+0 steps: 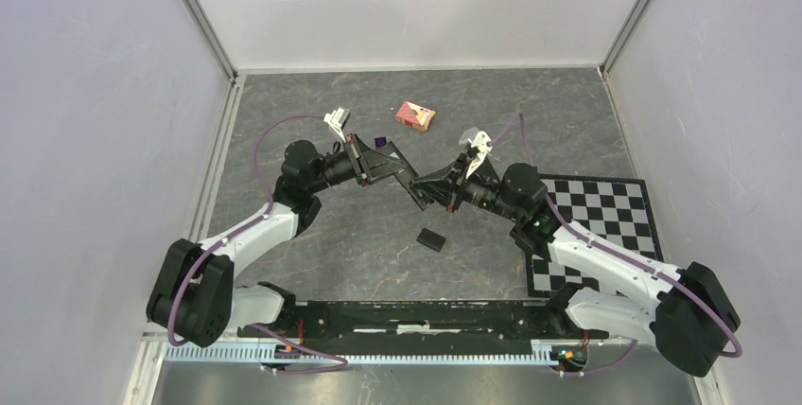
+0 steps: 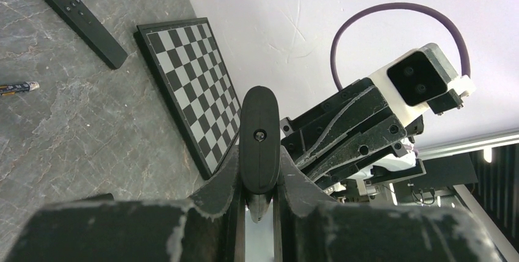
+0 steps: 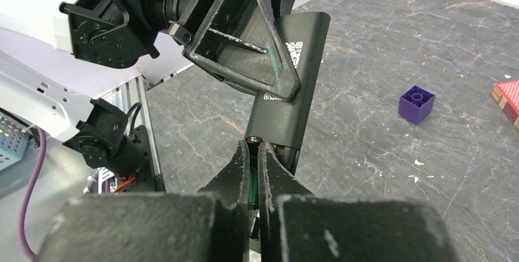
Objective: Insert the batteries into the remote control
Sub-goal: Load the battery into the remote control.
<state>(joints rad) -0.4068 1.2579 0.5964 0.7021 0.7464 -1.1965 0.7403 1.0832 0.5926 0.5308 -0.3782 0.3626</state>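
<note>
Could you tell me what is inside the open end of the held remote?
A green battery shows in the open end of the remote control. The right gripper, closed there, partly covers it.

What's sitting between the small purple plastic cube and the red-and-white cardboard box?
Nothing: only bare grey marbled tabletop separates the purple cube from the red-and-white box, clearest in the right wrist view.
</note>
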